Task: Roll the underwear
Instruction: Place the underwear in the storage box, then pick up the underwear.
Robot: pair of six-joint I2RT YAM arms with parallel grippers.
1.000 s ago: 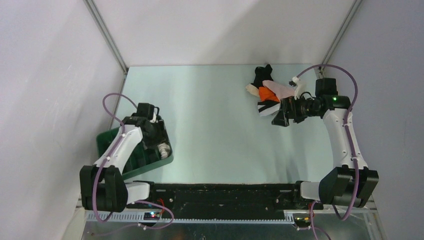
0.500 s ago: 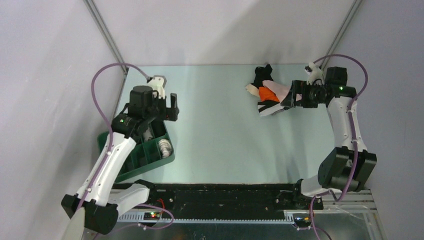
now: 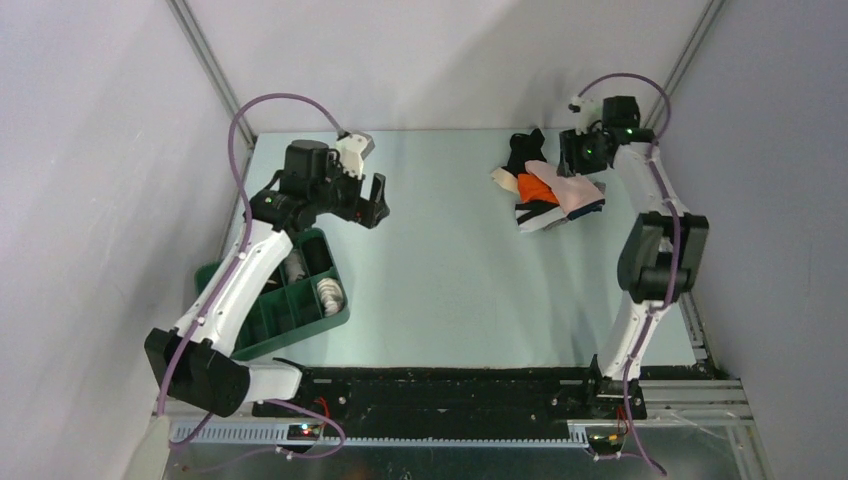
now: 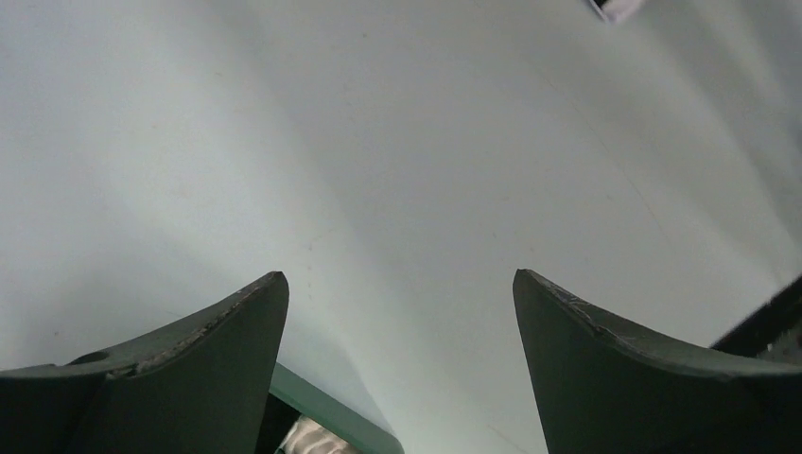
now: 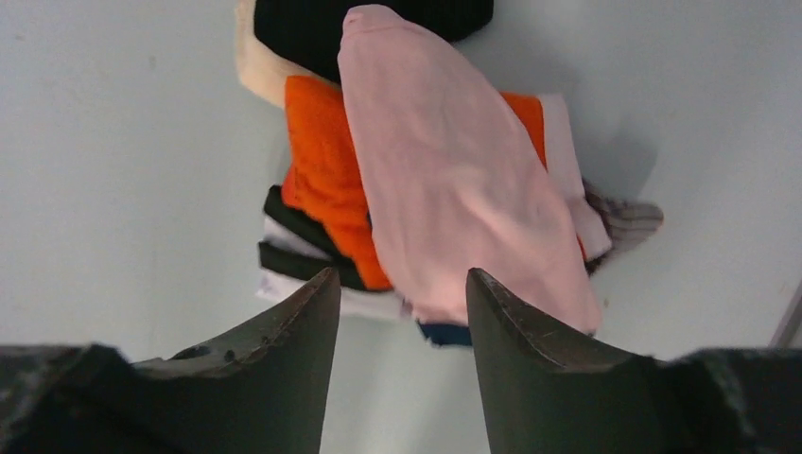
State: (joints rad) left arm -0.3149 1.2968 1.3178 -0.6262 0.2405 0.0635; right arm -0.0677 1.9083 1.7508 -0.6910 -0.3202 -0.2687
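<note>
The underwear (image 3: 545, 190) lies in a loose pile at the far right of the table. In the right wrist view a pale pink piece (image 5: 454, 180) drapes over an orange one (image 5: 322, 180), with black (image 5: 369, 24) beyond and white (image 5: 312, 301) and a navy band (image 5: 444, 333) nearest me. My right gripper (image 5: 399, 284) hovers at the pile's far edge (image 3: 572, 165), jaws partly apart, nothing between them. My left gripper (image 3: 375, 205) hangs wide open above bare table (image 4: 398, 279), holding nothing.
A green divided tray (image 3: 335, 318) sits at the near left, with a rolled white garment (image 3: 328, 293) in one compartment; its corner (image 4: 331, 416) shows under my left fingers. Grey walls close in the table on three sides.
The left arm lifted out of the tray and swung toward the table's middle, its jaws opening wide. The right gripper moved to the far side of the pile and its jaws narrowed.
</note>
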